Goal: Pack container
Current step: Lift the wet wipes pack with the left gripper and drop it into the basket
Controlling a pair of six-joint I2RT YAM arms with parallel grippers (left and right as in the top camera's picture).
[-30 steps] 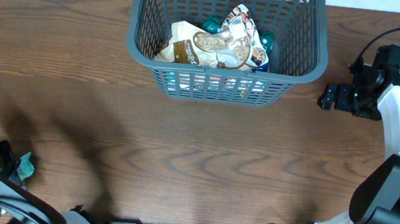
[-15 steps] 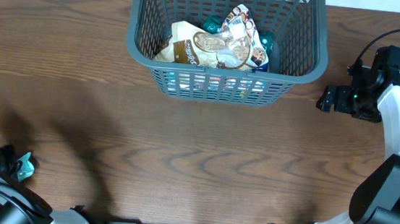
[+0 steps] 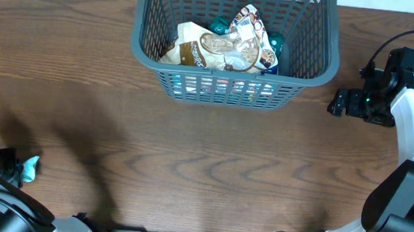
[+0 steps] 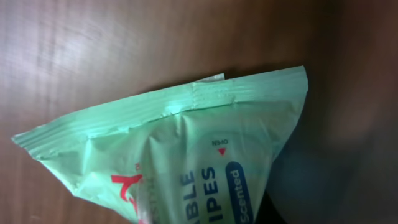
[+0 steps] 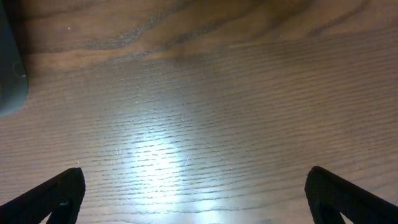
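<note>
Left gripper (image 3: 20, 168), at the near left edge of the table (image 3: 189, 152): I have closed my jaws within the last second; a second ago they stood fully apart. They now clamp a mint-green wipes packet (image 4: 186, 143). The left wrist view shows the packet filling the frame, crimped seal uppermost, with the wood behind it. From overhead, the packet (image 3: 31, 166) has shifted slightly against its earlier position, which I judge to be the effect of the grip taking hold.

Consequence for the task: the packet is gripped but not yet lifted. I judge that lifting the packet and carrying it to the container is what remains.

Container (image 3: 224, 90): stands at the far middle of the table, well apart from my left gripper. It already holds several snack packets (image 3: 224, 48).

Right gripper (image 5: 199, 199): jaws wide apart and empty, hovering over bare wood just right of the container.

Legible print on the packet:
- "OPEN" above a small red triangle.
- "Scented" in white on a blue oval.
- Fragments "BLE" and "IPES" in blue.
- A red mark at the lower edge, cut off; no brand name can be read.
</note>
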